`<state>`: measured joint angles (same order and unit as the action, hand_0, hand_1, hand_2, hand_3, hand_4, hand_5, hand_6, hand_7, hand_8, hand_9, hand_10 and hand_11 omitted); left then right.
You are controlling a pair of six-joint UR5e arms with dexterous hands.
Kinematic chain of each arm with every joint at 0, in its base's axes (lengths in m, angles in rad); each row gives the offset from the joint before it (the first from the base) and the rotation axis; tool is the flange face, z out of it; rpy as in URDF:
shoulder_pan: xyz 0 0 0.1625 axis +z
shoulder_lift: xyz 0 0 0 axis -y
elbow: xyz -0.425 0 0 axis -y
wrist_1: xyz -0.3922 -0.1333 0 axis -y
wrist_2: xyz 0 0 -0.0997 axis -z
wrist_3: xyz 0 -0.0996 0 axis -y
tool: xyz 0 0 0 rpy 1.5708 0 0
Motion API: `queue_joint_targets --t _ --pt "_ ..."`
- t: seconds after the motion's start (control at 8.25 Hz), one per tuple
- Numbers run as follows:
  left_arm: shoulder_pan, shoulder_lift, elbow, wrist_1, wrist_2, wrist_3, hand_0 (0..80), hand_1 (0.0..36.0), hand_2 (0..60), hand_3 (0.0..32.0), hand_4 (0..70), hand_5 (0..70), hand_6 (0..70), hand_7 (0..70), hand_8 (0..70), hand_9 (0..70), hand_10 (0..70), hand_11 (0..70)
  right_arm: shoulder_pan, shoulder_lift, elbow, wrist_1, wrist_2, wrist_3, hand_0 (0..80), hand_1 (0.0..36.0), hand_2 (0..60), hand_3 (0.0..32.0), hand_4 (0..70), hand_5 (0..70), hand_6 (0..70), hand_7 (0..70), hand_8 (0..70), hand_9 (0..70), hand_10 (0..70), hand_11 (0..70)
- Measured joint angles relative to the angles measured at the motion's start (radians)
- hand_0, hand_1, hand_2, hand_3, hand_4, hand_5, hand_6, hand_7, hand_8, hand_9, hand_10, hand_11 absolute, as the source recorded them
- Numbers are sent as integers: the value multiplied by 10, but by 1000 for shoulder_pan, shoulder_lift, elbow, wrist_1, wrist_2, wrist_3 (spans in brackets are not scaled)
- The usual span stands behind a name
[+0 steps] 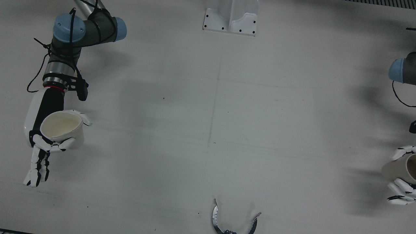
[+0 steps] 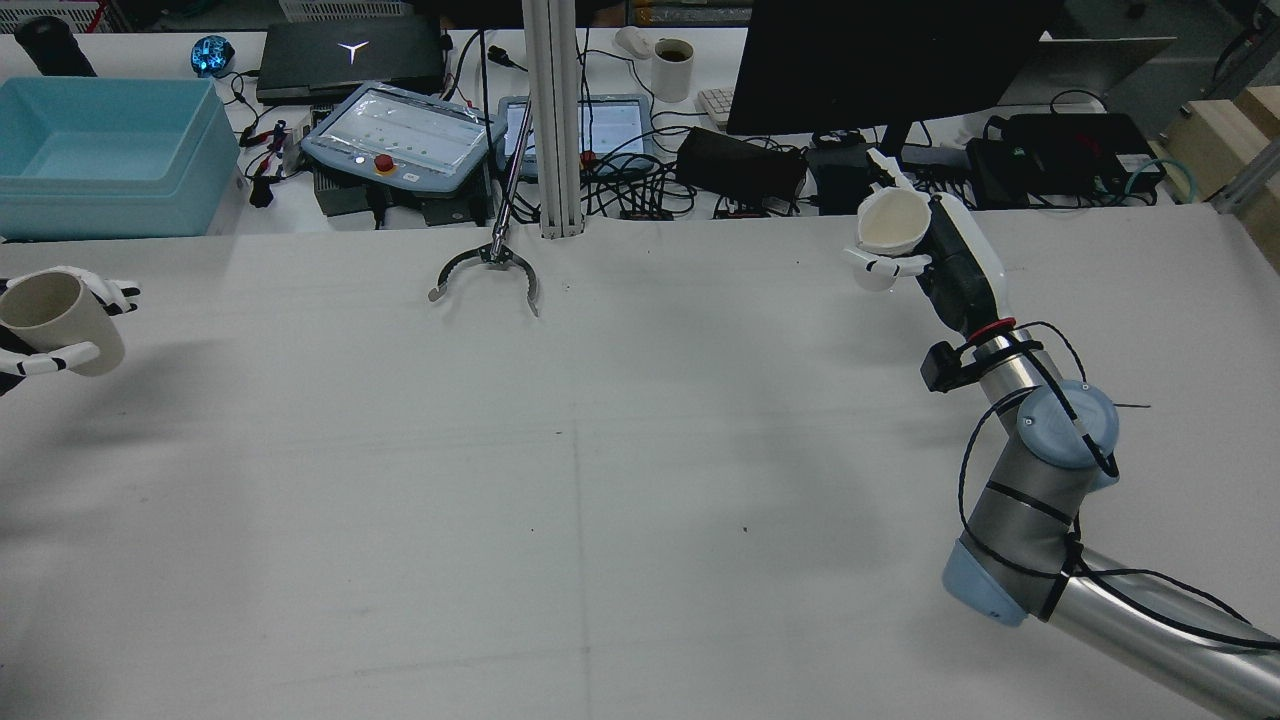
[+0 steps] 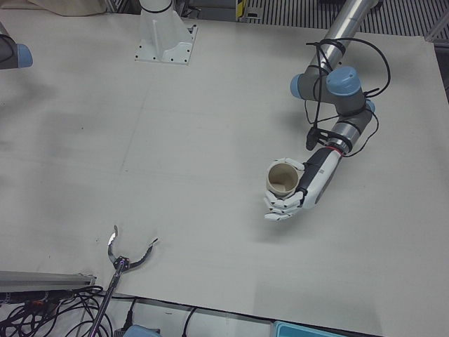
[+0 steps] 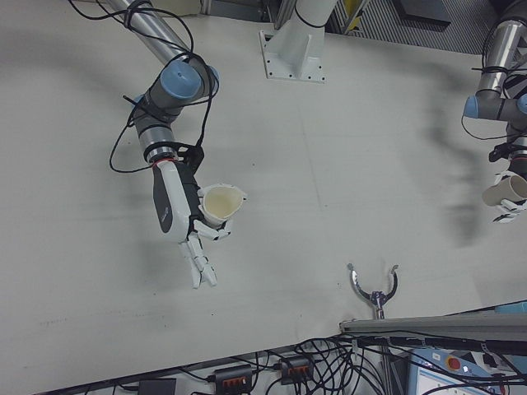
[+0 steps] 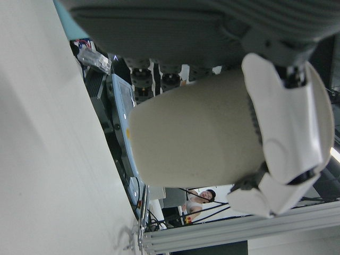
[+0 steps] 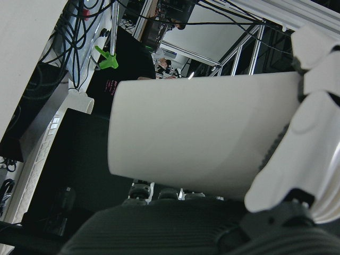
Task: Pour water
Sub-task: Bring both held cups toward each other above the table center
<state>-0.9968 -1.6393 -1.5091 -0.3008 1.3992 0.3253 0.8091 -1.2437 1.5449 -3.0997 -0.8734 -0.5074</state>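
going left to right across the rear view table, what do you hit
left hand holding a cup → metal claw tool → right hand holding a cup → right arm's blue-capped elbow

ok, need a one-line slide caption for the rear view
Each hand holds a paper cup above the table: left hand with beige cup, right hand with white cup, far apart.

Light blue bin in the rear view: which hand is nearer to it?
Left. The left hand, holding a cup, is just before the light blue bin at the table's left edge; the right hand is far across on the view's right side.
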Motion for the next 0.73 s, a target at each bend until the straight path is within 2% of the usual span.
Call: queue_joint_targets --t 0.48,0.73 --pt "148 -180 -58 124 18 -5 509 360 600 0 463 700 345 427 182 258 147 232 25 3 66 -33 0 -8 479 211 550 0 645 700 85 133 7 12 69 104" --pt "201 -225 -70 154 14 -4 511 360 600 0 464 700 346 427 182 258 147 232 22 13 121 -35 4 -69 480 215 571 0 670 700 102 158 10 17 78 117"
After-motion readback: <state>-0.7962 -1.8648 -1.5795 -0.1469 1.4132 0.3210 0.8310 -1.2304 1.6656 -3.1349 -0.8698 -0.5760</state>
